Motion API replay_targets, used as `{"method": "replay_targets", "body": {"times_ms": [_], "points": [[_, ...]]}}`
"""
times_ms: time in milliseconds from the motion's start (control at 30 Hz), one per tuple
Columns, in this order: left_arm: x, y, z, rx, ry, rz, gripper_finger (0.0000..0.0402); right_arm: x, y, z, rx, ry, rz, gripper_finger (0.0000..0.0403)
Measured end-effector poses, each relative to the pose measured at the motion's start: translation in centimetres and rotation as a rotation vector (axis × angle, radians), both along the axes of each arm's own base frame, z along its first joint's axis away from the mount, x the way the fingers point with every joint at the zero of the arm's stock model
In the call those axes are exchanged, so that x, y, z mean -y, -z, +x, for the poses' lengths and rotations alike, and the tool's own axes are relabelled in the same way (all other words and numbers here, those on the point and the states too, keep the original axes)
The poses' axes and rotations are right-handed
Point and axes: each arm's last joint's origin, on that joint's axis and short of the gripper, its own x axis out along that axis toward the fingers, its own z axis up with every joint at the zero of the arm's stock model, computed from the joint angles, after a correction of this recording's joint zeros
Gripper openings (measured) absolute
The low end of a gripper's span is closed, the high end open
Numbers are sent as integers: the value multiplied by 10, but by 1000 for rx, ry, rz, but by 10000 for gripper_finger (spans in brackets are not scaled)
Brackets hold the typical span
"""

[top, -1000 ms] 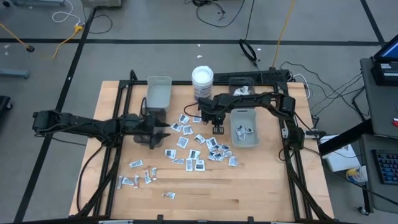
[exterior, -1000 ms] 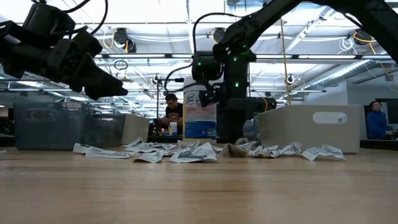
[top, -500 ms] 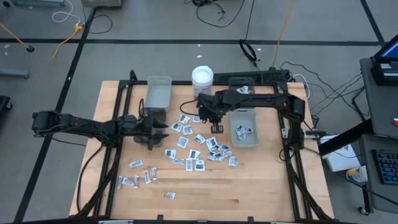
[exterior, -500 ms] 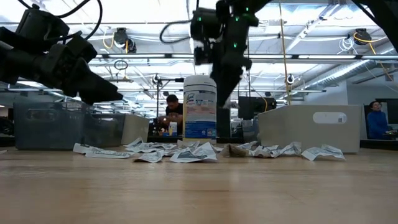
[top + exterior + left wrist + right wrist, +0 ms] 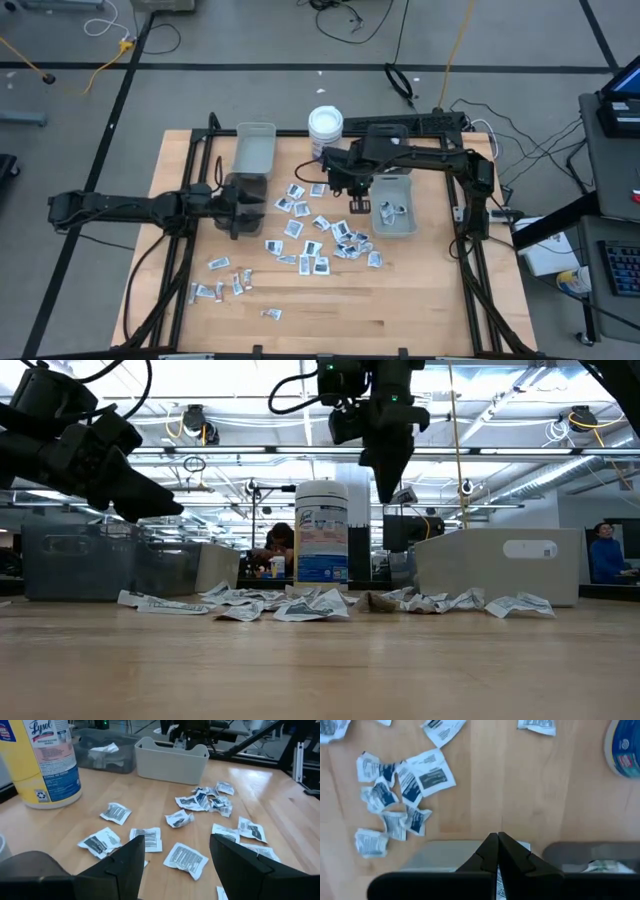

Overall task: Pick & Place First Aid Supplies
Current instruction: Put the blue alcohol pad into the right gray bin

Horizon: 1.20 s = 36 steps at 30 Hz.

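- Your grey bin (image 5: pixel 395 205) sits at three o'clock of the table (image 5: pixel 420 300). The right gripper (image 5: pixel 359 205) hangs over its nine o'clock rim, fingers pressed together; whether they pinch anything you cannot tell. A release here could drop a packet outside the wall.
- The white tub (image 5: pixel 326 127) at twelve o'clock stands near the right arm; a wide swing back could knock it over.
- Your left gripper (image 5: pixel 262 208) hovers with fingers spread at nine o'clock of the first aid supplies (image 5: pixel 318 238). The packets overlap mid-table, so a descent may catch two or shove them.
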Motion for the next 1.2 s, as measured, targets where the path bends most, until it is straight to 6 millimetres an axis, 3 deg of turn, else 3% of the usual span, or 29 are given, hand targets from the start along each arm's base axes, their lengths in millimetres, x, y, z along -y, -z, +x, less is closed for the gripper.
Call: {"method": "replay_targets", "body": {"times_ms": [433, 600, 700, 967, 1200], "points": [[2, -2, -12, 1, -1, 2, 230, -11, -6, -57, 19, 130, 15, 0], [2, -4, -15, 21, 0, 12, 230, -17, 5, -84, 30, 181, 20, 0], [3, -4, -17, 15, -3, 12, 230, -18, 21, -95, 32, 200, 23, 0], [3, -6, -21, 38, -6, 12, 230, -13, 65, -106, 23, 223, 34, 0], [3, -7, -22, 58, 1, 18, 230, -12, 72, -106, 48, 216, 48, 25]]}}
